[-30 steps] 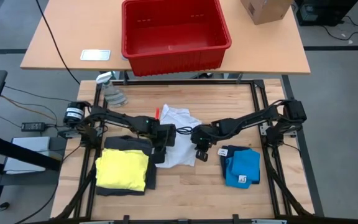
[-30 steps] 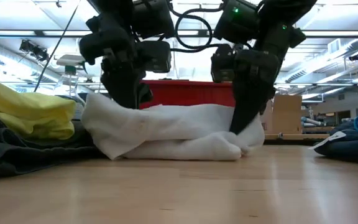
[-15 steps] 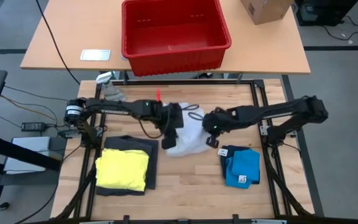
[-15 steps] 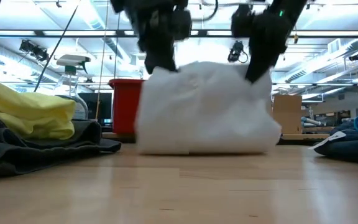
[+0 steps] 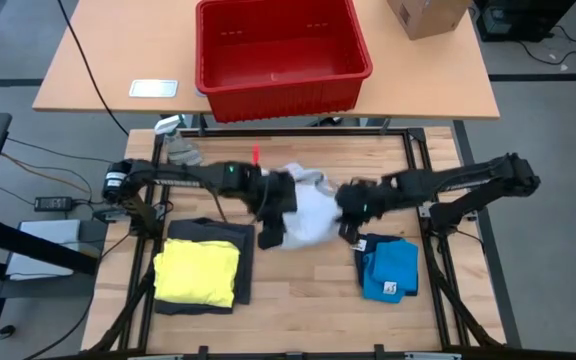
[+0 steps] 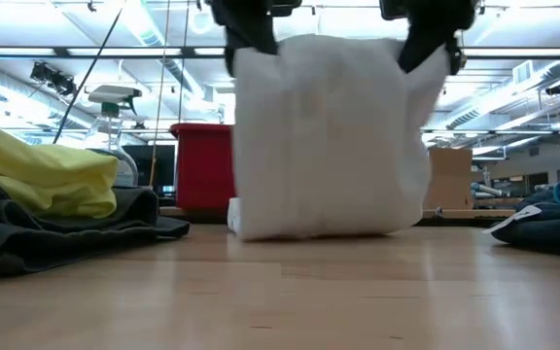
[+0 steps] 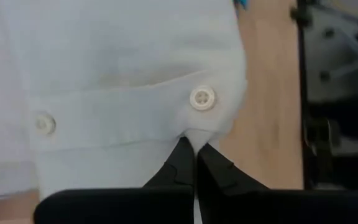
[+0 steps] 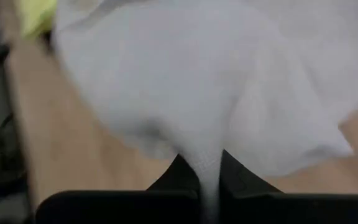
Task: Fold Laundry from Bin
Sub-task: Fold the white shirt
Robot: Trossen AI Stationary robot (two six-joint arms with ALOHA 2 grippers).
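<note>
The white garment (image 5: pixel 308 212), a buttoned shirt, hangs as a broad sheet between my two grippers above the table's middle; it also shows in the low view (image 6: pixel 329 136). My left gripper (image 5: pixel 271 232) and my right gripper (image 5: pixel 348 228) are each shut on it. The yellow garment (image 5: pixel 198 272) lies folded on the dark grey one (image 5: pixel 218 232) at the near left. The blue garment (image 5: pixel 388 268) lies folded at the near right. The red bin (image 5: pixel 280 55) stands on the far table. My left gripper pinches the shirt's edge beside a button (image 7: pixel 194 134) between its two fingers. The shirt hangs below the fingers; its lower edge (image 6: pixel 261 226) is at the table top. My right gripper pinches a gathered fold of the shirt's edge (image 8: pixel 209 163) between its two fingers. The cloth hangs below and spreads out from the fingers.
A clear spray bottle stands at the table's far left corner. A brown cardboard box (image 5: pixel 426 15) stands on the far table, right of the bin. A white device (image 5: pixel 154 88) lies on the far table's left.
Both grippers have risen and first gone toward the table's far edge, then back toward the near edge, carrying the white shirt. The shirt, bunched on the table a second ago, now hangs spread out as a tall sheet, only its lower edge near the table.
</note>
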